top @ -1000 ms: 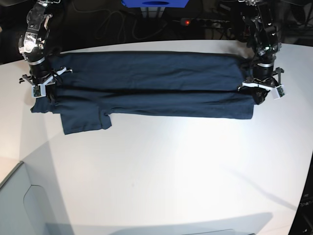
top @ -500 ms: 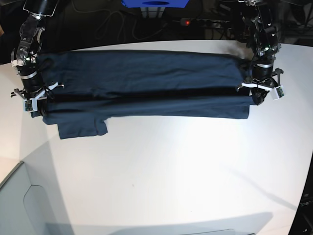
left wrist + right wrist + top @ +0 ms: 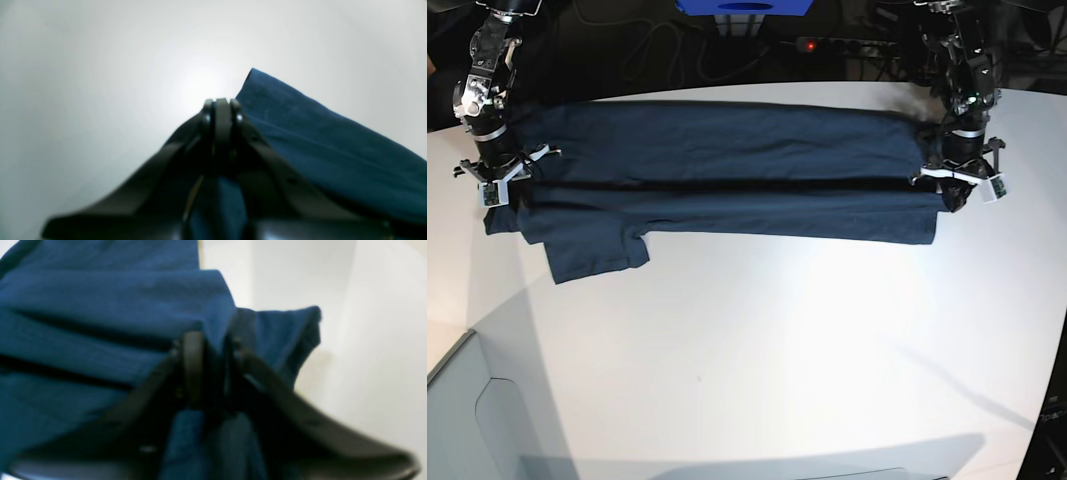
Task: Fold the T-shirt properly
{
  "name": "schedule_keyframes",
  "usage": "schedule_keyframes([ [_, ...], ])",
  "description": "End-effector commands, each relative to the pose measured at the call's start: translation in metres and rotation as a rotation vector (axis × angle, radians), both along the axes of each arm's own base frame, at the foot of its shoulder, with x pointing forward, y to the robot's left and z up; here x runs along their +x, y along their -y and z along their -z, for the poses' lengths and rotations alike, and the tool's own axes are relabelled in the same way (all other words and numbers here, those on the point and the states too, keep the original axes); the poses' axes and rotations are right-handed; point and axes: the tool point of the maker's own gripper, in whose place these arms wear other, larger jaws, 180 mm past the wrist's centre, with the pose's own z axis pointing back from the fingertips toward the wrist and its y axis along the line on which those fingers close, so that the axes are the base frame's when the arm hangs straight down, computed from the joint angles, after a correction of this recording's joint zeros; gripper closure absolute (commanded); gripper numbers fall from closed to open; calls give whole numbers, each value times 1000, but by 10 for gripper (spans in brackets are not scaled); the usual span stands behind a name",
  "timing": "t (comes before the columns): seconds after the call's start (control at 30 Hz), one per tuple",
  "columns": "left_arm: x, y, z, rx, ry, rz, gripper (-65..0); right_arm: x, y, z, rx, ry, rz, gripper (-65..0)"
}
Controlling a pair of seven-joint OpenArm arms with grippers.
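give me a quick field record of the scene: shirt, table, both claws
shirt: navy T-shirt, folded lengthwise into a long band, one sleeve sticking out toward the camera
surface: white table
left claw: shut on the shirt's end, base view's right
right claw: at the opposite end, cloth between its jaws, grip unclear

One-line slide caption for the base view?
Navy T-shirt folded lengthwise into a long band on the white table, one sleeve sticking out, a pincer at each end.

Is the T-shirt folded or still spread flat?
Partly folded: the T-shirt lies as a long doubled band on the table, one sleeve sticking out.
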Motion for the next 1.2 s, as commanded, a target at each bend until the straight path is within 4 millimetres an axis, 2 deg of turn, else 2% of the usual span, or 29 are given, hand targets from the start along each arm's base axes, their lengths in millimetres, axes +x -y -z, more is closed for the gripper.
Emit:
schedule_keyframes([
  [0.0,9,-5,-15,20,53,-1,0,7,5,-14,-13,47,-4,-224],
  [0.07,9,-5,-15,20,53,-1,0,7,6,-16,-17,46,-1,-297],
  [0.13,10,-2,-14,17,52,6,0,11,7,-30,-32,81,-4,-367],
  [0.2,11,5,-13,12,53,22,0,11,14,-45,-56,115,10,-402],
  [0.3,12,8,-12,12,50,31,0,14,15,-54,-54,148,29,-417],
  [0.5,8,8,-8,9,37,31,0,43,11,-75,-45,225,24,-420],
  [0.53,7,8,-8,12,34,32,0,49,4,-76,-39,229,11,-421],
  [0.6,4,8,-5,12,23,32,0,61,-12,-74,-33,200,-31,-421],
  [0.7,-1,6,5,6,-2,23,0,81,-24,-71,-25,151,-51,-422],
  [0.87,-12,3,21,-8,-45,11,0,104,-23,-50,26,66,-22,-422],
  [1.0,-15,3,23,-7,-53,11,0,121,-20,-30,84,18,9,-422],
  [1.17,-16,3,24,-6,-58,10,0,125,-19,-1,142,-54,37,-422],
])
